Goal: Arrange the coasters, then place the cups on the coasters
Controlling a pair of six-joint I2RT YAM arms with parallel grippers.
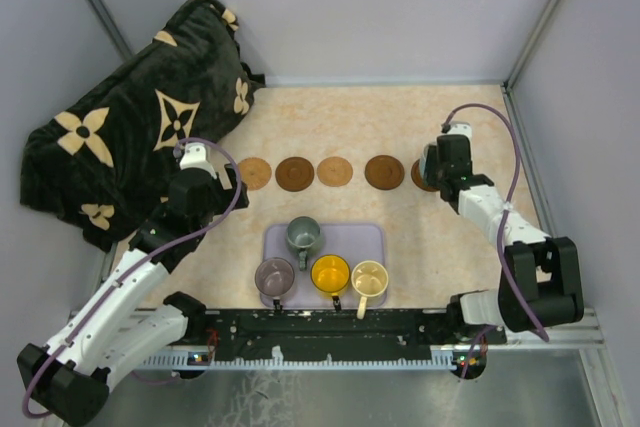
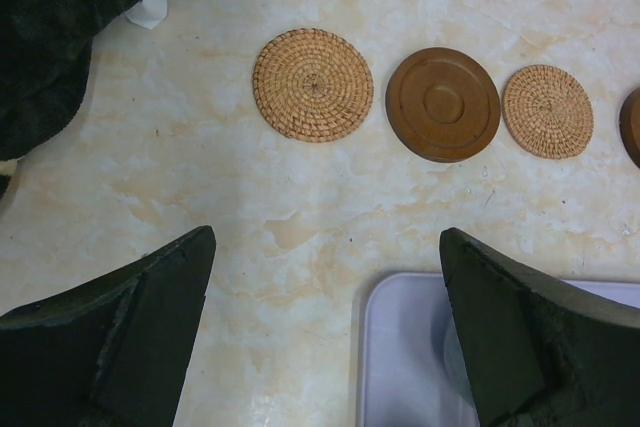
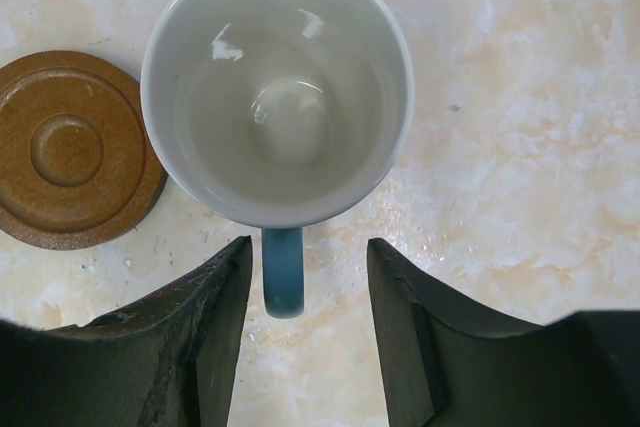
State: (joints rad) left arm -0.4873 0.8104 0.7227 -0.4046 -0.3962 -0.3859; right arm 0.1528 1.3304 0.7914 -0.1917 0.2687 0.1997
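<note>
Five round coasters lie in a row across the table: woven tan (image 1: 254, 173), dark brown (image 1: 295, 173), woven tan (image 1: 335, 171), dark brown (image 1: 384, 171), and one (image 1: 420, 177) half hidden under my right gripper (image 1: 440, 162). The lavender tray (image 1: 365, 242) holds the grey-green (image 1: 303, 235), purple (image 1: 275, 275), yellow (image 1: 330, 273) and cream (image 1: 369, 277) cups. The light blue cup (image 3: 277, 87) stands upright; what it rests on is hidden. Its handle (image 3: 283, 272) sits between the open right gripper (image 3: 308, 243), untouched. The left gripper (image 2: 328, 235) hangs open and empty over the table left of the tray.
A dark blanket (image 1: 130, 137) with tan flowers is bunched at the back left, close to the leftmost coaster (image 2: 312, 84). Grey walls close in the table on three sides. A dark brown coaster (image 3: 65, 147) lies just left of the blue cup.
</note>
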